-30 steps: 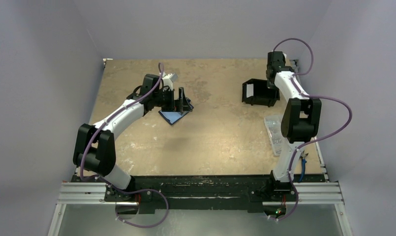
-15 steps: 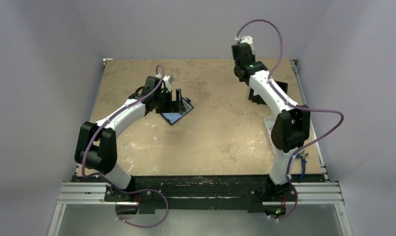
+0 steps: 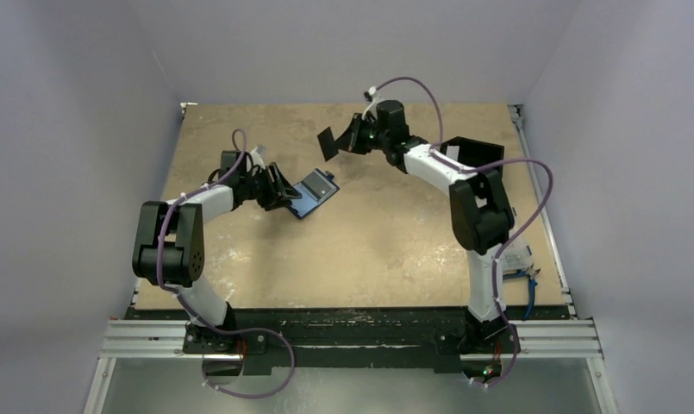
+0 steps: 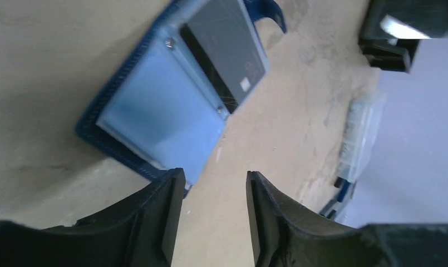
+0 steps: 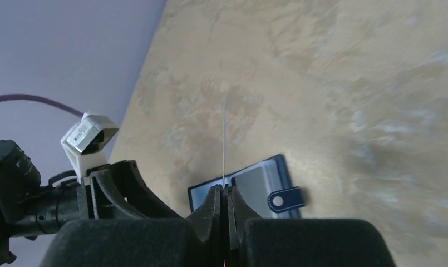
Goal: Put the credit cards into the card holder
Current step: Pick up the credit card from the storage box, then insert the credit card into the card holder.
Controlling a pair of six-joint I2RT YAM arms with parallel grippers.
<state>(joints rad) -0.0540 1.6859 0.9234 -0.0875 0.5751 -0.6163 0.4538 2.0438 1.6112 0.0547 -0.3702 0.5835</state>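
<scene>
The card holder point(image 3: 313, 191) lies open left of centre on the desk point(image 3: 369, 250), with one dark card point(image 4: 224, 53) apparently seated in its far-right half. The right fingers point(image 5: 222, 194), clamped on another credit card point(image 3: 328, 143), hold it aloft beyond the holder, not yet inserted. The left fingers point(image 4: 174, 189) stand apart at the holder's edge, and the worn, mottled tan desk is enclosed by pale lilac-grey walls point(image 3: 343, 43).
</scene>
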